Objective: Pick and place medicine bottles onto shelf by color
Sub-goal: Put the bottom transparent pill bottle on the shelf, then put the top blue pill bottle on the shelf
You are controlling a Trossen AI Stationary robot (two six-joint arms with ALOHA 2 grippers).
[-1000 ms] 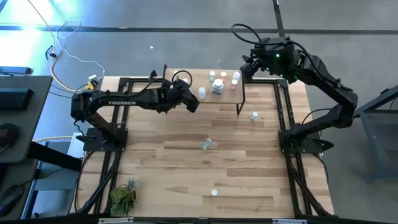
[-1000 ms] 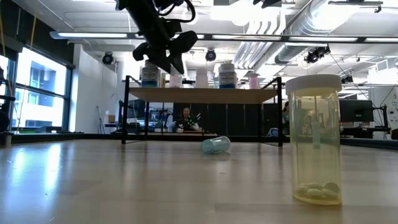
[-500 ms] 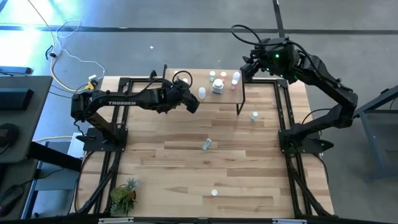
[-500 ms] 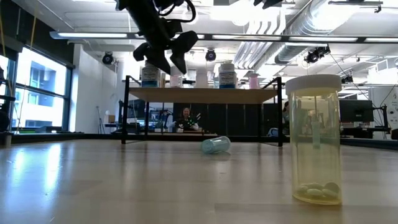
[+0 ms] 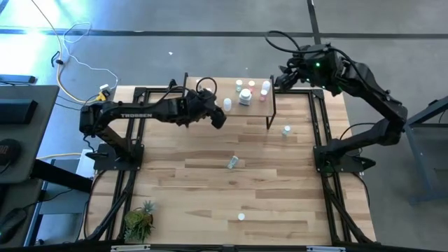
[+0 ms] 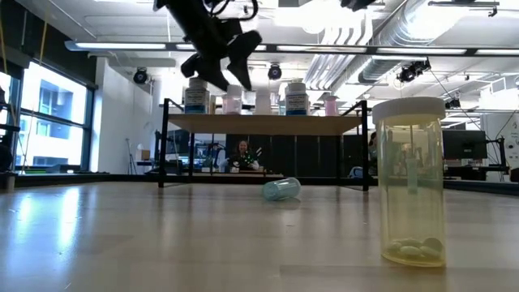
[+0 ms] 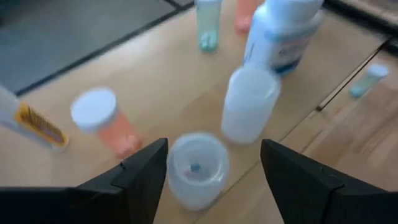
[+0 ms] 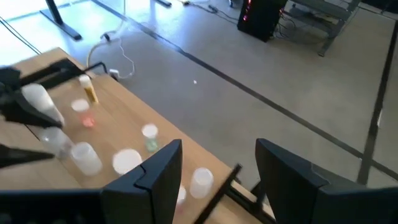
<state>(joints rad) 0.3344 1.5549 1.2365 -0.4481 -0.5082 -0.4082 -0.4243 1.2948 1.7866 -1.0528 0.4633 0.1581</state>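
Left claw: the left claw [image 5: 218,119] hangs above the shelf's left end, fingers apart, nothing between them; in the low view [image 6: 231,69] it sits just above the bottle tops.
Under the left claw: a clear open vial [image 7: 197,167] with a small thing inside, a white bottle [image 7: 249,103] just beside it, an orange vial with a white cap [image 7: 102,121] and a large white bottle with a blue label [image 7: 286,31] near.
Right claw: the right claw [image 5: 278,78] is held off the shelf's right end, past the desk's far edge, fingers [image 8: 158,177] apart and empty.
Shelf: the shelf [image 5: 241,105] stands at the far middle of the desk [image 5: 203,182], with several bottles upright on it.
Loose bottles: one vial lies on its side [image 5: 232,162] mid-desk; another stands right of the shelf [image 5: 286,130]; a capped clear vial with pills [image 6: 409,182] stands near the front edge.
Corner: a potted plant [image 5: 140,220] at the front left.
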